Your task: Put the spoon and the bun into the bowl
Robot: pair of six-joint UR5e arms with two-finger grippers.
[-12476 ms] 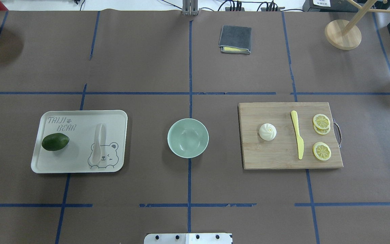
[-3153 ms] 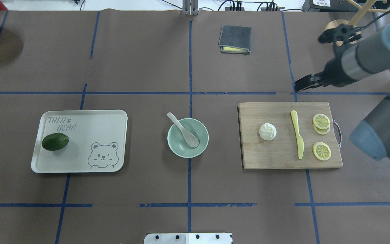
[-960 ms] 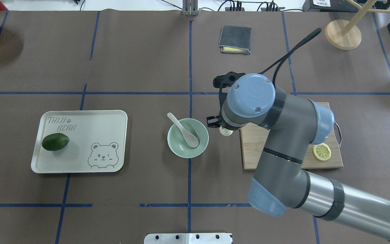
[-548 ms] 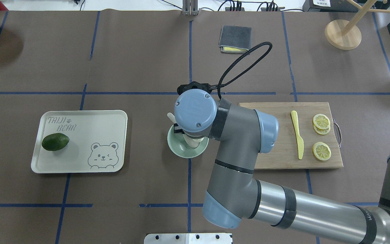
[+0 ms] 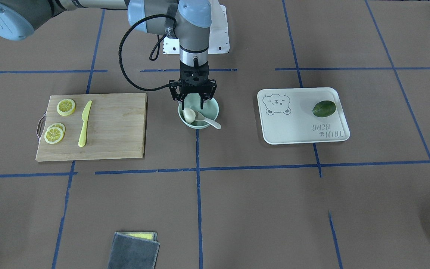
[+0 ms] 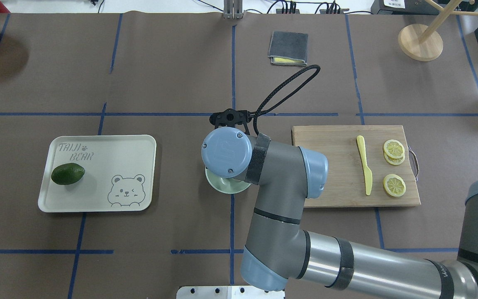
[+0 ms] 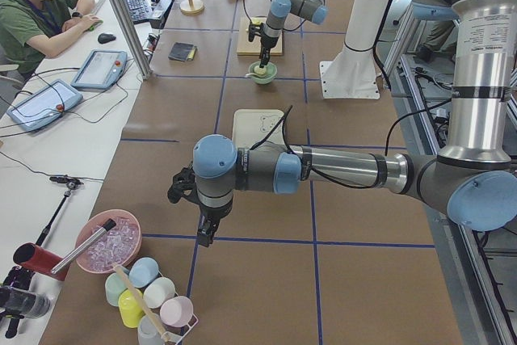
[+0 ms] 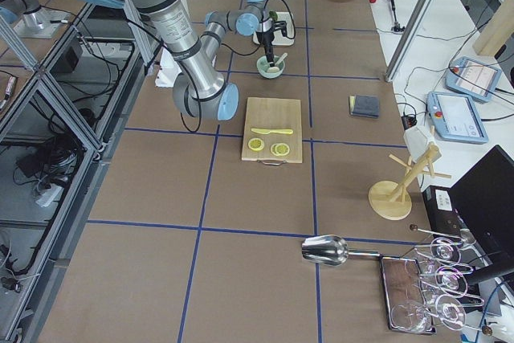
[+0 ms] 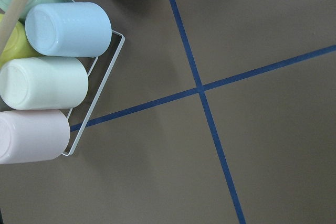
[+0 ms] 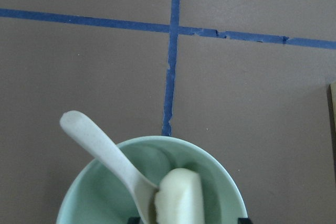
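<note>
The mint-green bowl [image 5: 215, 109] stands at the table's middle. The white bun [image 5: 189, 114] lies inside it on the side toward the cutting board. The off-white spoon [image 5: 208, 121] rests in the bowl too, its handle over the rim. My right gripper [image 5: 192, 105] hangs straight above the bowl, jaws open, with the bun loose below them. The right wrist view shows the bun [image 10: 178, 198] against the spoon [image 10: 105, 150] in the bowl [image 10: 89, 200]. In the overhead view my right arm covers all but the bowl's near rim [image 6: 226, 187]. My left gripper [image 7: 202, 228] shows only in the exterior left view; it is open.
A wooden cutting board [image 5: 114, 127] holds a yellow knife [image 5: 84, 123] and lemon slices [image 5: 54, 134]. A white tray [image 5: 293, 127] holds a green lime [image 5: 324, 108]. A grey cloth [image 5: 134, 251] lies across the table. Cups in a wire rack [image 9: 52, 77] sit below my left wrist.
The spoon went from the tray into the bowl. My right arm carried the bun from the cutting board over the bowl, and the bun now lies in it.
</note>
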